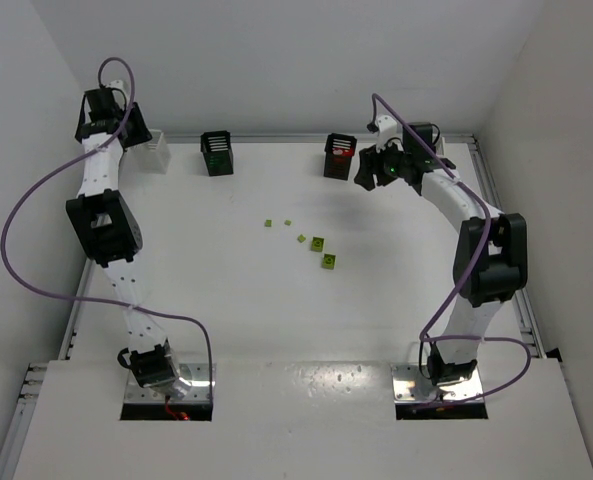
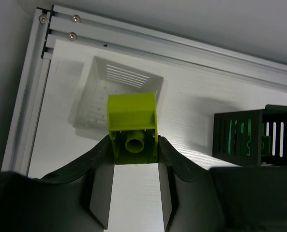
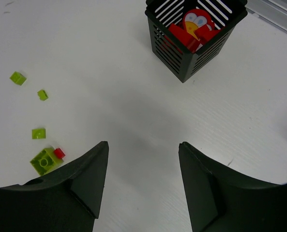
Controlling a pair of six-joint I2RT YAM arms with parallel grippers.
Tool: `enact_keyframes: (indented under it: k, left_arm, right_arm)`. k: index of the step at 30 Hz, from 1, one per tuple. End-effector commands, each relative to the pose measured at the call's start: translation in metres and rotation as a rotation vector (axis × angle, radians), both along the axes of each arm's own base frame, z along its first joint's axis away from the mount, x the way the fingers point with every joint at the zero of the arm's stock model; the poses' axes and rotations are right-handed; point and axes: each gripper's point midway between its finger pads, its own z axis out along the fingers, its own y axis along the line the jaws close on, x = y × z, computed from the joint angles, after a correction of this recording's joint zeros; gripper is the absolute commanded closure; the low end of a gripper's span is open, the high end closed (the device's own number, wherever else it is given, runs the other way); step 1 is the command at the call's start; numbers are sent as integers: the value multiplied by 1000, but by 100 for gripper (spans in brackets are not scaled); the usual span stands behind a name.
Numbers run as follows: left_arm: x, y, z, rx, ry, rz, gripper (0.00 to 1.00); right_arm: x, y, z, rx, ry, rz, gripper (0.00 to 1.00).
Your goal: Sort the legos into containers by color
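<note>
One lego point(image 2: 132, 113) in left pincer point(image 2: 134, 145) — near corner rail point(image 2: 29, 106).

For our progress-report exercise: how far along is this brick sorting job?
Done: red pieces sit in one black bin, a green brick in a second black bin. In hand: the left gripper grips a yellow-green brick near the white bin. Left: five loose yellow-green bricks and a tiny red piece on the table; the right gripper is open and empty.

Three cameras: one overhead, two close on the wrists.
Overhead looks down on the table point(image 1: 226, 290); the right wrist shares its black bin point(image 3: 167, 46), upper right.
</note>
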Motion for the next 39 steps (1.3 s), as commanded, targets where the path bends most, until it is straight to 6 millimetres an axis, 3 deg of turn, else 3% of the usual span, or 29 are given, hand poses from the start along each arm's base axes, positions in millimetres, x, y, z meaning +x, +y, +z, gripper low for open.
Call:
enact_keyframes:
  k: [1,3,5,6,9,13,15,17,19,21,22,25,26,27,28,29,30,31,32,33,34,35,39]
  left_arm:
    - [17,21,15,21,-90,57,65]
    - [18,30,12,29,-94,75,53]
    - [22,31,21,38,-126,75,41]
    - [24,32,20,39,-128,75,27]
    - [26,34,22,47,-140,83,8]
    - [25,29,61,73,-216,41,2]
    - [22,4,102,87,-279,8,0]
    - [15,-16,123,67,-312,-59,0]
    - [-1,-62,159,21,-344,-198,0]
    - [-17,-96,174,-40,-339,-306,0]
    - [-35,-123,182,-114,-347,-437,0]
    - [-66,-172,188,-282,-353,-662,0]
    - [-84,-195,174,-362,-314,-791,0]
    - [-93,-208,170,-373,-297,-840,0]
    - [-105,-233,156,-332,-270,-918,0]
    - [-107,-241,130,-264,-207,-889,0]
    - [-117,-252,132,-151,-201,-881,0]
    - [-120,-262,121,-16,-188,-875,0]
    - [-127,-287,83,117,-90,-807,0]
    - [-137,-295,92,193,-115,-754,0]
    - [-143,-329,98,216,-174,-723,0]
    - [-157,-329,65,250,-114,-705,0]
    - [-208,-386,41,255,-86,-988,0]
  right_arm:
    - [6,2,5,5,-32,-4,40]
    - [7,1,5,0,-33,-11,40]
    - [8,1,6,1,-42,-11,40]
    - [8,1,2,0,-33,-11,40]
    - [10,4,6,-4,-44,-9,40]
    - [13,3,5,-10,-45,-17,39]
    - [14,2,5,-15,-46,-24,39]
    - [13,6,5,-23,-52,-8,39]
    - [9,5,-1,-26,-34,-8,39]
    - [10,5,-1,-32,-39,-3,39]
    - [9,7,0,-26,-38,4,39]
    - [7,6,-2,-28,-29,4,39]
    - [7,6,-2,-34,-34,9,37]
    - [6,6,-4,-35,-25,10,37]
    - [7,4,1,-45,-39,7,35]
    - [8,1,0,-56,-40,-7,35]
    - [7,-3,-1,-70,-40,-24,35]
    - [6,-5,-5,-78,-38,-33,35]
    - [7,-16,-5,-90,-42,-80,34]
    - [7,-18,-1,-88,-52,-97,32]
    - [11,-25,2,-86,-62,-130,30]
    - [9,-29,1,-91,-57,-155,28]
    - [7,-51,3,-128,-67,-268,15]
